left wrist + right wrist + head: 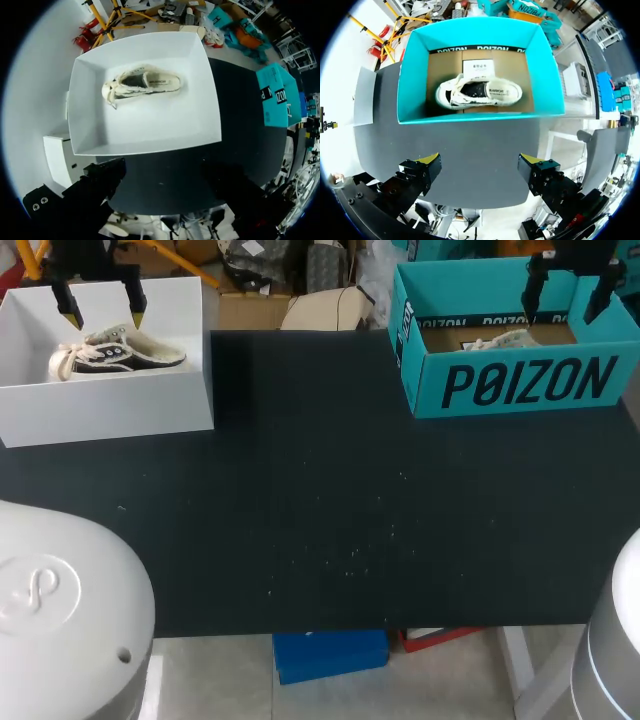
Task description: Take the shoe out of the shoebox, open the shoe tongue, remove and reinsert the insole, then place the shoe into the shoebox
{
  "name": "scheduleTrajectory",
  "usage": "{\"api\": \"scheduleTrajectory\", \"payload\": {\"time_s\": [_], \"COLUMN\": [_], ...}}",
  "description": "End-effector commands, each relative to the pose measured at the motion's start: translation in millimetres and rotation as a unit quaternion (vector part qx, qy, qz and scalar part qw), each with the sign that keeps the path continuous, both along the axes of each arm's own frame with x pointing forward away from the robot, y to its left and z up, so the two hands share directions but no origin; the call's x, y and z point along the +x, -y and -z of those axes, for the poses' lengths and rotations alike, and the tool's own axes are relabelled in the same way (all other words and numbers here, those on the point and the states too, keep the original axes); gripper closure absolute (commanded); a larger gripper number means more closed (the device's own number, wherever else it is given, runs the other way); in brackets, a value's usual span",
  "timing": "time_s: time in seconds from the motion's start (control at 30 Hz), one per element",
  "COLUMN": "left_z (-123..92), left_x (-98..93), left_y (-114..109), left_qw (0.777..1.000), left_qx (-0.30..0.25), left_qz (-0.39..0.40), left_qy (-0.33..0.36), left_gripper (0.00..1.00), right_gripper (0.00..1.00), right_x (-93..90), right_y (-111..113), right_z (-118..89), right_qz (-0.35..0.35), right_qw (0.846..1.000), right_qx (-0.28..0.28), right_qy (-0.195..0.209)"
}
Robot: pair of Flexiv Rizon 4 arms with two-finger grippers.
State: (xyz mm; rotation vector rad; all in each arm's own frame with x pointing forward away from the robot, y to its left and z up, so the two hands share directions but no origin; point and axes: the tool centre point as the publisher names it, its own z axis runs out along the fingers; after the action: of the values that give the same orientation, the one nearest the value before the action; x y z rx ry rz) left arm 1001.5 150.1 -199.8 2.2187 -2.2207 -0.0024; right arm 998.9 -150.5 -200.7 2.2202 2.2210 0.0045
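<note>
— So, where do the shoes sit?

— One to each box. An open white shoebox (110,405) stands at the far left corner of the dark bench (320,520). Inside lies a dark sneaker (115,352) with fleecy cream lining and cream laces, its laced end pointing away from the bench's middle.

— And the other box?

— The teal shoebox (520,390) stands at the far right corner, also open, well apart from the white one. On its brown cardboard floor lies a pale sneaker (479,92), opening upward, with a small white card (478,66) just beside it.

— What about the fingers?

— The left fingers (136,310) hang above the white shoebox, by its near wall, spread wide with nothing between them. The right fingers (429,160) hang above the teal shoebox's near wall, equally wide apart and holding nothing.

— Is either shoe touched?

— No, both pairs of yellow tips are clear of the shoes and the box walls.
</note>
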Motion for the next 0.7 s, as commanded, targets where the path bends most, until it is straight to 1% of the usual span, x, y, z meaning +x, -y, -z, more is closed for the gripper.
{"api": "scheduleTrajectory", "payload": {"time_s": [0.03, 0.1, 0.13, 0.17, 0.2, 0.23, 0.7], "left_z": [-1.5, -4.5, -6.0, -8.8, -10.1, -9.2, -9.2], "left_x": [-0.9, -3.1, -3.4, -3.7, -4.8, -4.3, -4.3], "left_y": [0.7, 1.8, 2.2, 2.5, 1.9, 1.6, 1.6], "left_qw": [0.999, 0.985, 0.976, 0.964, 0.945, 0.932, 0.932], "left_qx": [0.002, 0.007, 0.009, 0.007, 0.019, 0.041, 0.041], "left_qz": [0.051, 0.164, 0.207, 0.256, 0.31, 0.341, 0.341], "left_qy": [0.014, 0.059, 0.063, 0.074, 0.099, 0.115, 0.115], "left_gripper": [0.0, 0.0, 0.0, 0.0, 0.0, 0.0, 0.0], "right_gripper": [0.0, 0.0, 0.0, 0.0, 0.0, 0.0, 0.0], "right_x": [0.0, 0.0, 0.0, 0.0, 0.0, 0.0, 0.0], "right_y": [0.0, 0.0, 0.0, 0.0, 0.0, 0.0, 0.0], "right_z": [0.0, 0.0, 0.0, 0.0, 0.0, 0.0, 0.0], "right_qz": [0.0, 0.0, 0.0, 0.0, 0.0, 0.0, 0.0], "right_qw": [1.0, 1.0, 1.0, 1.0, 1.0, 1.0, 1.0], "right_qx": [0.0, 0.0, 0.0, 0.0, 0.0, 0.0, 0.0], "right_qy": [0.0, 0.0, 0.0, 0.0, 0.0, 0.0, 0.0]}}
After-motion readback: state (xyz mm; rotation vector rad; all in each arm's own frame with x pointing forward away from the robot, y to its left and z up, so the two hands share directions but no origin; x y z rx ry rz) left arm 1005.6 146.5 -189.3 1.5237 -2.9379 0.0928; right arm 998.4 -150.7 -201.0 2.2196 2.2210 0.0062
